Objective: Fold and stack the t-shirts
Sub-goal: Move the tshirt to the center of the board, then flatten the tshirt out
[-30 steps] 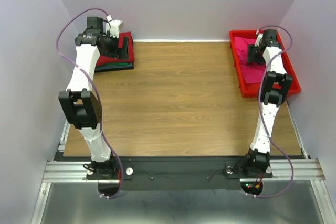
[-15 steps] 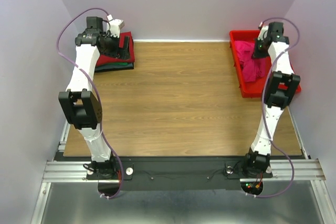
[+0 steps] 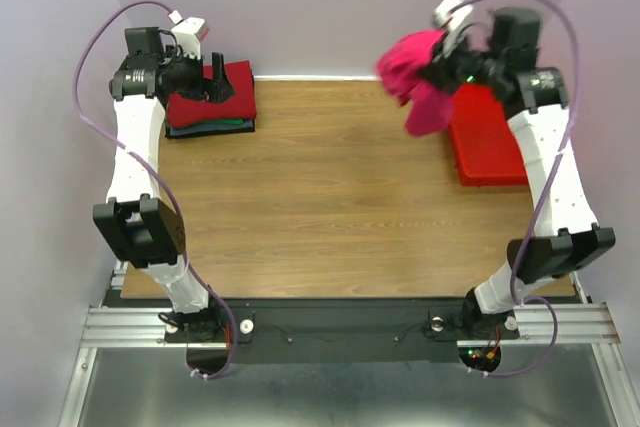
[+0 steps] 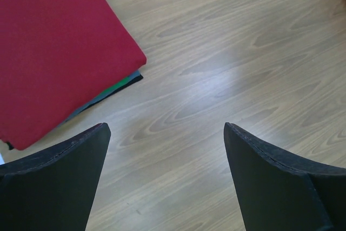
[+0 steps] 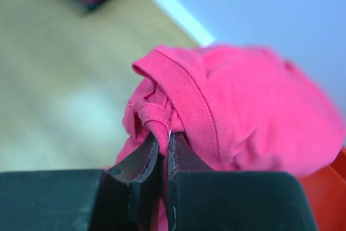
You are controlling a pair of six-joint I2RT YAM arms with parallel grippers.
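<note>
One pink tee (image 3: 415,82) dangles lengthwise downward from right pincer (image 5: 162,138).

- White left arm (image 3: 135,162) reaches to the desk's far left corner; black left gripper (image 4: 166,129) points mostly rightward, jaws wide apart.
- White right arm (image 3: 548,162) is held high by the far right corner; black right gripper (image 5: 164,140) pinches a bright pink cotton t-shirt (image 5: 238,101).

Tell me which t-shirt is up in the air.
The bright pink t-shirt, bunched and hanging from the shut right gripper; the others lie folded in a stack on the table, dark red t-shirt on top.
</note>
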